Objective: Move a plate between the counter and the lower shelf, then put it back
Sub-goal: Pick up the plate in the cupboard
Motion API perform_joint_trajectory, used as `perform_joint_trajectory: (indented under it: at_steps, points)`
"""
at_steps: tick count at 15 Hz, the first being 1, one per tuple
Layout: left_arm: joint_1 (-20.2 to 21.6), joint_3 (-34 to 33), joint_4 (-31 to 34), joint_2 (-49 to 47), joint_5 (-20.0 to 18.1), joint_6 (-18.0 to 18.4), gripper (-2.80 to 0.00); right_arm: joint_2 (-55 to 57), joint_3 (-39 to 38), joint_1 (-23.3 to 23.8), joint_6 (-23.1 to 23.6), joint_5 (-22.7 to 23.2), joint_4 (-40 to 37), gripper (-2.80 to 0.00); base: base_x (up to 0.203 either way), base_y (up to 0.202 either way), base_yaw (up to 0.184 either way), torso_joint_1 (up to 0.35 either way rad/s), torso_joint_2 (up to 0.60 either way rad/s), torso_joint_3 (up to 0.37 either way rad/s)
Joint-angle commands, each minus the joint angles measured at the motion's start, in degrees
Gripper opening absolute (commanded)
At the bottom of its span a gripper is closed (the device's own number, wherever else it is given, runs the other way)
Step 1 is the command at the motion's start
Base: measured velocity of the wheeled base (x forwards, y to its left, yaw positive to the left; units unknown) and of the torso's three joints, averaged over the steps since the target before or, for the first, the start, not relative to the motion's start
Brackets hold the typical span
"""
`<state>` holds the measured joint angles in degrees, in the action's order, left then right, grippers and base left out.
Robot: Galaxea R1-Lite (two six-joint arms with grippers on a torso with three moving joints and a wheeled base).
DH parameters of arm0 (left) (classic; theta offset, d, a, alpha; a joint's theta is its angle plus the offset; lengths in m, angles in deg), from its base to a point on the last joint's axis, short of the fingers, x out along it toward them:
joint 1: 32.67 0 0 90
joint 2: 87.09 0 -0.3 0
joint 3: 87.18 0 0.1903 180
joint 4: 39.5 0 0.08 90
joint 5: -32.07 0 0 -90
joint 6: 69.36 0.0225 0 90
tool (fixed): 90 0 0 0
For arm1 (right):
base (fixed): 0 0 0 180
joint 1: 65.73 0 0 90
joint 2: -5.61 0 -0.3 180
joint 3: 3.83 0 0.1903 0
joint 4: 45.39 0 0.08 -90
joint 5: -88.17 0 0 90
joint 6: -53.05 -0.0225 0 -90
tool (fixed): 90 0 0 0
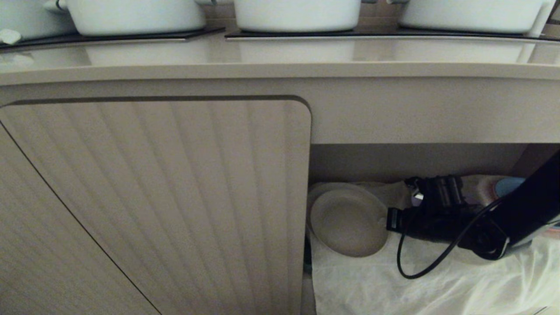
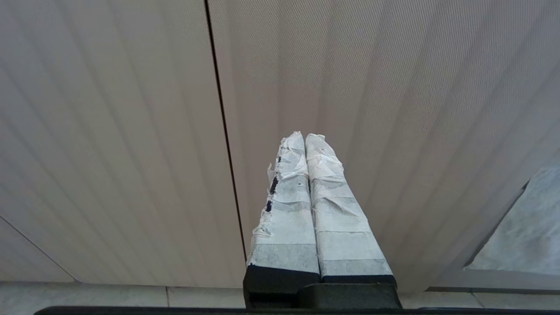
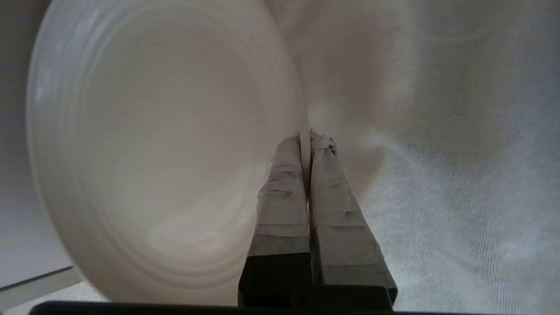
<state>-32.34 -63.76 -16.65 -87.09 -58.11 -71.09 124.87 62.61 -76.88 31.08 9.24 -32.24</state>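
Head view: the round matte cream plate (image 1: 348,225) sits in the lower shelf (image 1: 415,162) above crinkled white cloth (image 1: 437,284), beside the ribbed door (image 1: 153,197), under the smooth table (image 1: 280,65). Left wrist view: the left gripper (image 2: 305,140) has its taped fingers clenched empty. Right wrist view: the right gripper (image 3: 305,139) pinches the plate's rim.

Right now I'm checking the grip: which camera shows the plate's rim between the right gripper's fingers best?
The right wrist view: the right gripper is shut on the plate at its rim. The head view shows the plate whole, the contact hidden. The left wrist view shows none of it.
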Motion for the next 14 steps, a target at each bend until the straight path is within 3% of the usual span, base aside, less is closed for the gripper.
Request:
perform_joint_trajectory:
  at_steps: [1,3,4,14]
  points:
    - [0.0,0.0,0.0,0.0,0.0,0.0,-2.8,2.0,0.4,0.0,-0.1,0.1,0.0,-2.8,0.0,0.0,0.0,0.0,0.0,0.0]
    - [0.0,0.0,0.0,0.0,0.0,0.0,-2.8,2.4,0.3,0.0,-0.1,0.1,0.0,-2.8,0.0,0.0,0.0,0.0,0.0,0.0]
    - [0.0,0.0,0.0,0.0,0.0,0.0,-2.8,2.4,0.3,0.0,-0.1,0.1,0.0,0.0,0.0,0.0,0.0,0.0,0.0,0.0]
    - [0.0,0.0,0.0,0.0,0.0,0.0,-2.8,0.2,0.0,0.5,0.3,0.0,0.7,0.0,0.0,0.0,0.0,0.0,0.0,0.0]
